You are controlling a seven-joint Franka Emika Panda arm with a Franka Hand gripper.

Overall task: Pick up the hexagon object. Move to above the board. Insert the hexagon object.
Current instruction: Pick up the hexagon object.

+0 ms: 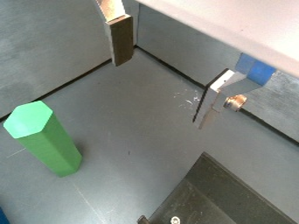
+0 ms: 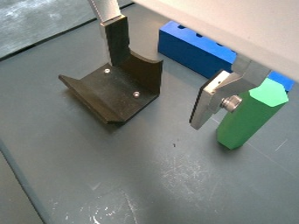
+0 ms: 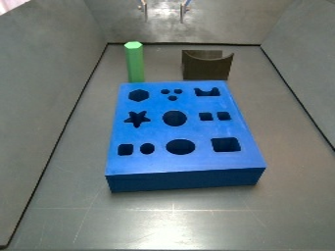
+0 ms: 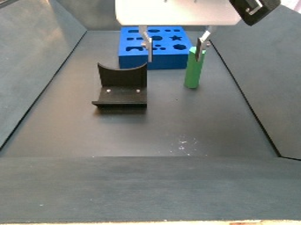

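The hexagon object is a tall bright green peg standing upright on the grey floor, seen in both side views (image 3: 132, 61) (image 4: 192, 66) and both wrist views (image 1: 41, 140) (image 2: 247, 114). The blue board (image 3: 181, 132) (image 4: 156, 46) lies flat with dark shaped cut-outs; a corner of it shows in a wrist view (image 2: 198, 48). My gripper (image 4: 174, 48) (image 1: 167, 74) (image 2: 162, 74) hangs open and empty above the floor between the peg and the fixture. The peg stands just outside one finger (image 2: 211, 101), not between the fingers. In a side view only the gripper's tips (image 3: 164, 8) show.
The dark fixture (image 4: 121, 88) (image 2: 111, 92) (image 3: 206, 65) stands on the floor close to the other finger (image 2: 114, 39). Grey walls enclose the floor on all sides (image 3: 78, 88). Scuff marks lie on the floor (image 4: 182, 142).
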